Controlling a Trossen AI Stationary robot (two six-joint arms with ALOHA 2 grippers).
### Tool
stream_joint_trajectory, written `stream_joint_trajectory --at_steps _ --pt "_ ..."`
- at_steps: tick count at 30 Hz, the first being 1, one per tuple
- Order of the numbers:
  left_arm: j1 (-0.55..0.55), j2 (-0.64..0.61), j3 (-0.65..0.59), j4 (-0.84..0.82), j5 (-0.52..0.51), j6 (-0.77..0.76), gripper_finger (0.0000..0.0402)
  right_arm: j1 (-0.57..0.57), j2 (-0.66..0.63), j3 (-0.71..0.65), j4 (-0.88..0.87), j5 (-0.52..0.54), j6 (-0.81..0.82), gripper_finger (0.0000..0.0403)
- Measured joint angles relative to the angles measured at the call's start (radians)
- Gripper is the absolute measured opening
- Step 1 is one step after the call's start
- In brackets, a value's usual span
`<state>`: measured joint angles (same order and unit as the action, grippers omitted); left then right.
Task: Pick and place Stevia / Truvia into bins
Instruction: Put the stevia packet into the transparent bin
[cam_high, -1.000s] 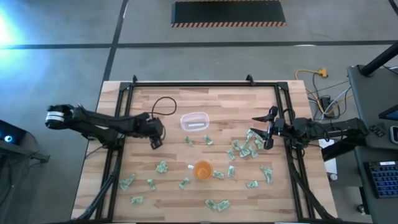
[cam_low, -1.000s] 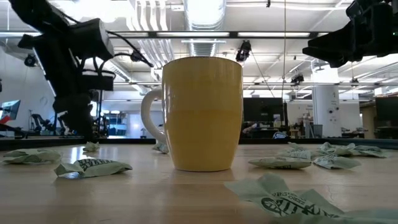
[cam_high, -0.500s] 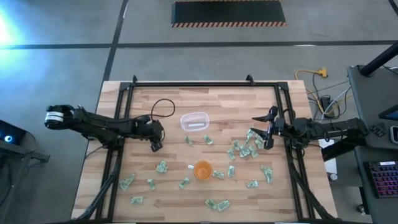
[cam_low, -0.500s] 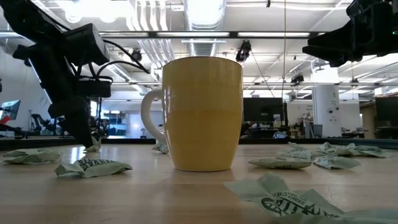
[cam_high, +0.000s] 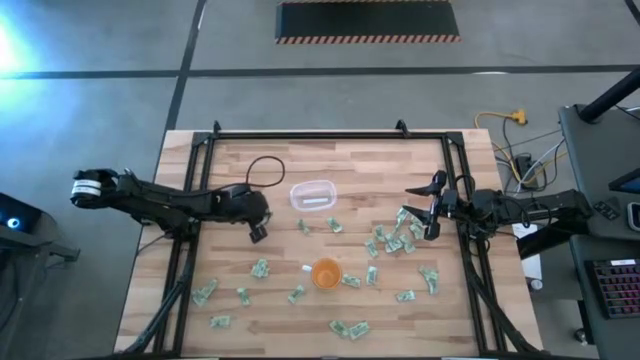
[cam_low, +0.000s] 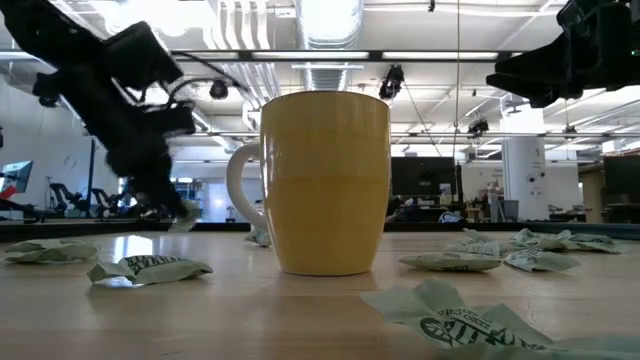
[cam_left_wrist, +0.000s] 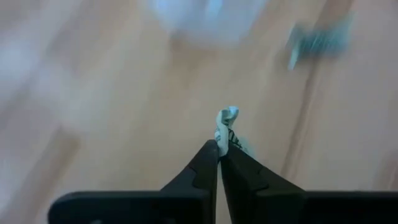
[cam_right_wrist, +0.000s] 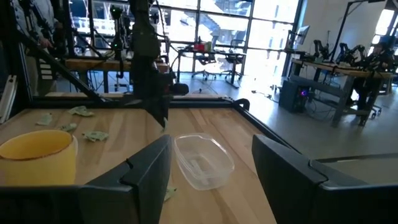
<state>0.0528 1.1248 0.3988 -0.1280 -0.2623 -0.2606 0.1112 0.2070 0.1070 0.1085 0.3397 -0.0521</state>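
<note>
Several pale green and white Stevia sachets (cam_high: 392, 240) lie scattered on the wooden table, most of them right of centre and along the near side. The clear bin (cam_high: 313, 195) stands near the table's middle, with a white strip showing in it. My left gripper (cam_high: 258, 233) is left of the bin and shut on one sachet (cam_left_wrist: 227, 121). My right gripper (cam_high: 430, 212) waits open at the table's right side, above the sachets there. My left gripper pinches a crumpled sachet by its upper end between its two fingertips. The fingers slant down toward the table's right side. The rest of the sachet sticks out past the tips, and in the low view the sachet (cam_low: 186, 217) hangs just clear of the tabletop.
An orange cup (cam_high: 326, 272) stands on the near side of the bin. A black cable loop (cam_high: 262, 170) lies left of the bin. A black frame rail (cam_high: 330, 136) borders the table.
My left gripper has shut on a sachet that lay on the table below it. It has tipped from pointing almost straight down to a slant, moved a little toward the bin, and raised the sachet off the tabletop.
</note>
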Motion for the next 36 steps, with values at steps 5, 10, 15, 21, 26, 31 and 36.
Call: stream_joint_trajectory --at_steps 5,10,15,21,26,31,36 --pt "0.000 0.000 0.000 0.259 -0.045 0.139 0.0001 0.000 0.000 0.000 0.000 0.000 0.000 0.0215" --pt "0.015 0.030 0.001 0.499 -0.095 0.263 0.0000 0.000 0.000 0.000 0.000 0.001 -0.002 0.0215" --pt "0.058 0.169 0.030 0.647 -0.091 0.323 0.0000 0.000 0.000 0.000 0.001 0.002 -0.003 0.0215" --pt "0.098 0.354 0.116 0.640 -0.069 0.326 0.0000 0.000 0.000 0.000 0.002 0.003 -0.001 0.0215" --pt "0.103 0.423 0.161 0.642 -0.070 0.361 0.0000 0.000 0.000 0.000 0.000 0.003 -0.001 0.0215" --pt "0.103 0.423 0.176 0.638 -0.069 0.399 0.0032 -0.001 -0.001 0.000 -0.044 0.004 0.019 0.0215" --pt "0.103 0.385 0.171 0.623 -0.069 0.399 0.0099 -0.001 0.000 -0.001 -0.080 0.043 0.069 0.0215"
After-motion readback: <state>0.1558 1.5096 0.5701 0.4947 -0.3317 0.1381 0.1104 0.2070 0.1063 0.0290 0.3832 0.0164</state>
